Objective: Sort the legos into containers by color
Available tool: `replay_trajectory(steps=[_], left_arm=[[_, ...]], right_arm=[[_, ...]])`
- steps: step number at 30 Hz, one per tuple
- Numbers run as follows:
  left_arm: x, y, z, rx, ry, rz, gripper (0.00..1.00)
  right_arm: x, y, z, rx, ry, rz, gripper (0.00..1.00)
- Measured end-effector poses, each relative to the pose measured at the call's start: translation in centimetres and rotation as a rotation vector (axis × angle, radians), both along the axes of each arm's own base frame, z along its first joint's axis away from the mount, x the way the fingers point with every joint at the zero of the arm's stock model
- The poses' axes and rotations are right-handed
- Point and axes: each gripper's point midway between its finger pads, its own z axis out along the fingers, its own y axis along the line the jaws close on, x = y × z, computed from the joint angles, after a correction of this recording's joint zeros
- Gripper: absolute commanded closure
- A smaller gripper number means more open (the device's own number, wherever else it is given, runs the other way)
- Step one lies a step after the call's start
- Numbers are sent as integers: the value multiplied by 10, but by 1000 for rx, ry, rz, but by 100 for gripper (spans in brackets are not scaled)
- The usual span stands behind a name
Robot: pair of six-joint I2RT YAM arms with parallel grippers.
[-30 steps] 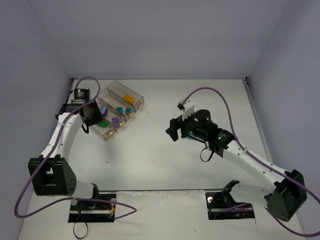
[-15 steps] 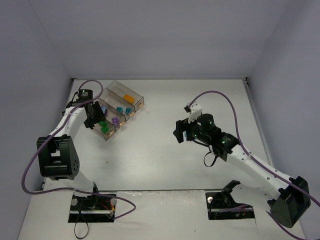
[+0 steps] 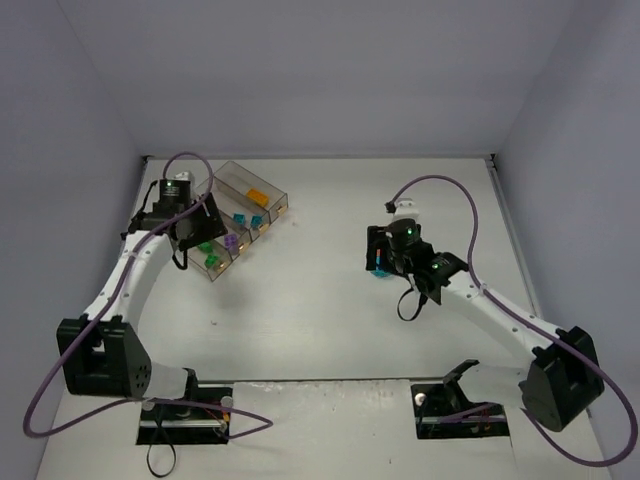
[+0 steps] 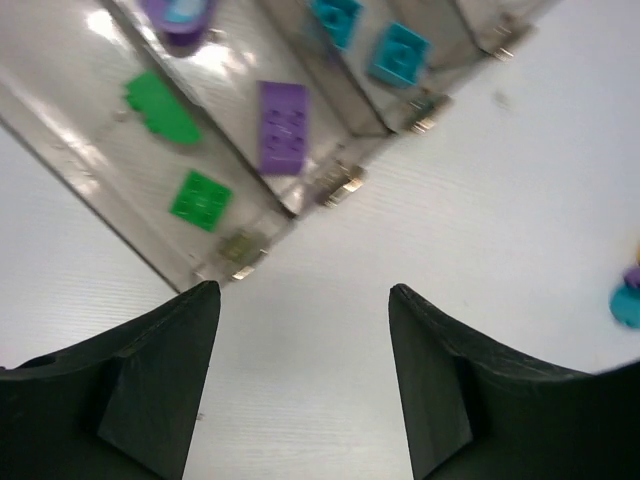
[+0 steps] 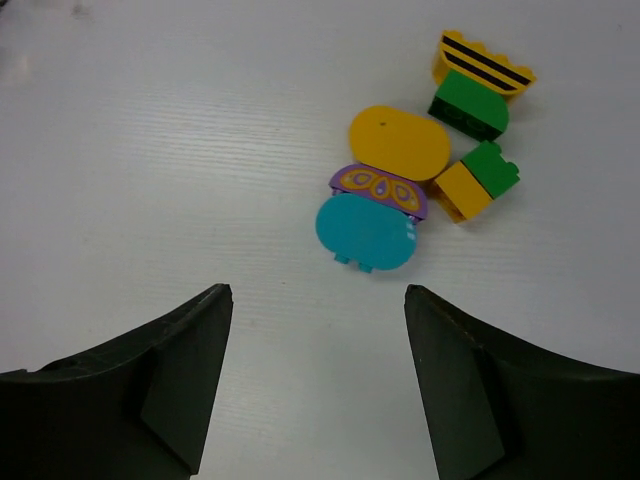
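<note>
The right gripper [image 5: 315, 300] is wide open and empty. The rounded cyan plastic brick [image 5: 367, 232] lies just in front of it, well right of the clear smoky plastic bins [image 3: 262, 181].

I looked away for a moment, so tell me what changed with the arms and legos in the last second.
The right claw shifted to the right and turned down over the loose legos, open. The left arm swung its elbow out and back; the left claw opened by the containers. A green brick was released into its container. The containers and sorted bricks did not move.
</note>
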Motion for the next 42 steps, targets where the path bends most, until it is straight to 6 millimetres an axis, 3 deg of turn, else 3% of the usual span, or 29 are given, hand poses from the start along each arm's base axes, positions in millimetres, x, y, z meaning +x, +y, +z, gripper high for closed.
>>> replay_trajectory(steps=[3, 7, 14, 19, 26, 30, 42], left_arm=[[-17, -38, 18, -20, -68, -125, 37], [-43, -67, 15, -37, -109, -252, 37], [-72, -66, -31, -23, -46, -308, 37], [-69, -67, -33, -18, -63, -327, 37], [-63, -68, -29, -13, -92, -334, 37], [-62, -68, -28, -15, -98, -335, 37], [-62, -71, -29, -26, -97, -345, 37]], right_arm=[[12, -19, -19, 0, 72, -113, 31], [23, -47, -37, 10, 140, -271, 33], [37, -63, -61, 30, 216, -444, 41], [42, -74, -83, 20, 278, -517, 43], [54, -58, -78, 58, 280, -469, 18], [56, -47, -79, 64, 284, -433, 15], [43, -19, -122, -9, 388, -362, 15]])
